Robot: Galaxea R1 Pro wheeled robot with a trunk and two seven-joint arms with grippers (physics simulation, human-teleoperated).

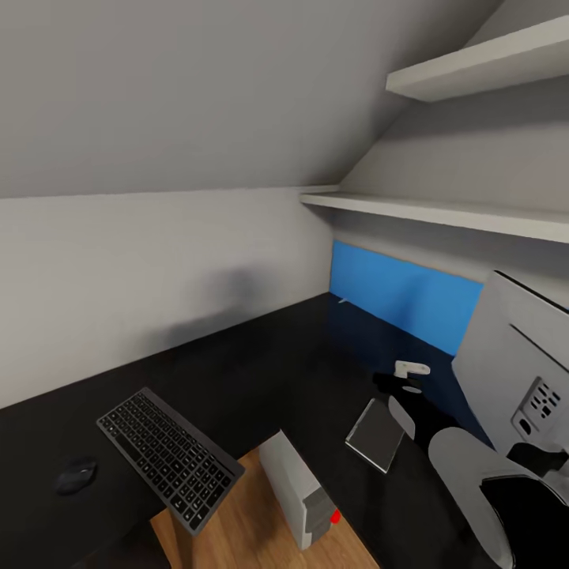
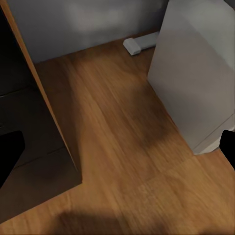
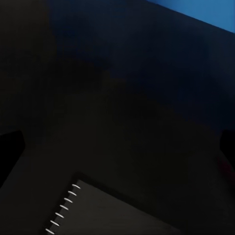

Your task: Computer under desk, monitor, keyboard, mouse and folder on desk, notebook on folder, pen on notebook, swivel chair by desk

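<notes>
— Two hands, and neither holds a thing? Why is the right hand (image 3: 117, 147) over the worktop (image 1: 261, 371) at all?

— It hangs with its fingers spread wide, nothing between them. The notebook (image 3: 103, 210) lies flat just below and a little behind it, wire spine on the left. My guess is that it is lining up for a pick, since the notebook must end on top of the folder.

— And the monitor (image 1: 514, 371)?

— It stands on the worktop close beside the right hand, its grey back towards the camera. That part looks done.

— The left hand (image 2: 117, 152)?

— It is also fully open and empty, and sits low, looking at the floor (image 2: 122, 132). The computer (image 2: 196, 73) stands on the floor just ahead of it to one side, in the worktop's inner corner. It belongs down there, so I would leave it.

— The keyboard (image 1: 170, 458) worries me.

— It should. It is well away from the right hand, on the far wing, and one end juts past the worktop's edge over the floor. It also sits far from the monitor, so it needs moving. The mouse (image 1: 76, 476) rests beyond it, further from both hands.

— What is the risk?

— A nudge could probably tip the keyboard off.
</notes>
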